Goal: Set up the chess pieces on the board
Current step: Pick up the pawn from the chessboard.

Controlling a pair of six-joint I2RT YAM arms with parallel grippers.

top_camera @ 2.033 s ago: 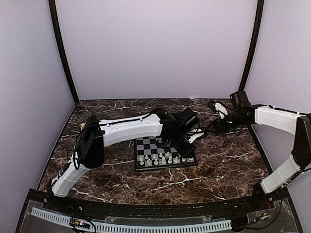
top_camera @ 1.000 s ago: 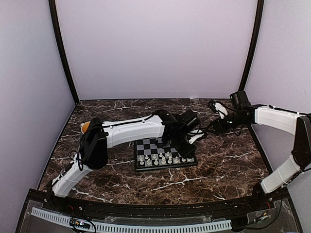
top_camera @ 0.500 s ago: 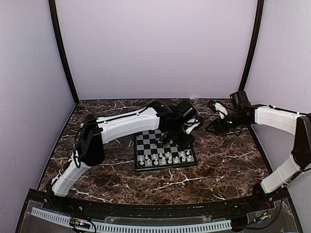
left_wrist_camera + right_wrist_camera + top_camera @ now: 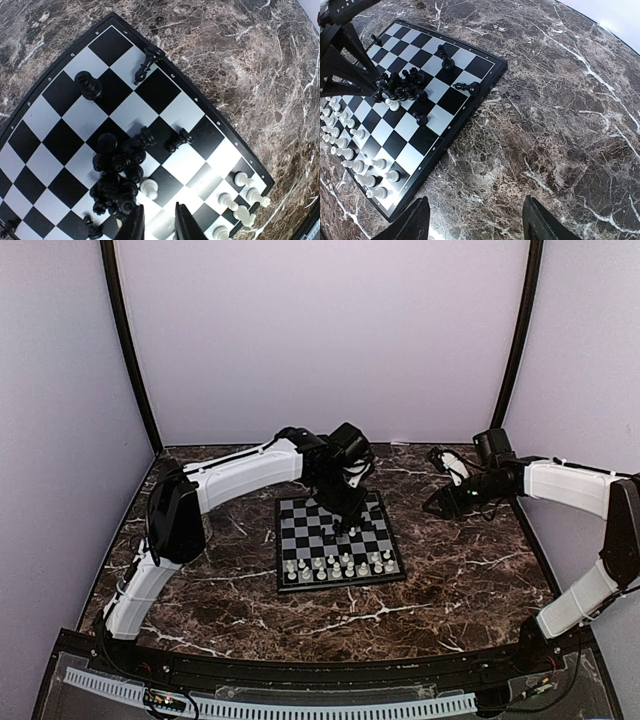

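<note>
The board (image 4: 300, 515) lies in the middle of the table, and shows in the left wrist view (image 4: 175, 107) and right wrist view (image 4: 422, 140). White pieces (image 4: 340, 565) stand in two rows along its near edge. Black pieces (image 4: 117, 175) are heaped mid-board, with one white pawn (image 4: 148, 187) beside the heap. A few black pieces stand or lie apart, one fallen (image 4: 142, 67) near the far edge. My left gripper (image 4: 159, 227) hangs over the board next to the heap, narrowly open and empty. My right gripper (image 4: 480, 220) is wide open and empty over the marble right of the board.
The dark marble tabletop (image 4: 460, 570) surrounds the board. Pale walls with black corner posts (image 4: 130, 350) close in the back and sides. The left arm (image 4: 240, 475) arches over the table's left half to the board.
My left arm has swung from the board's right side back and to the left, uncovering that side. Its gripper now points down over mid-board. The right arm has not moved.
</note>
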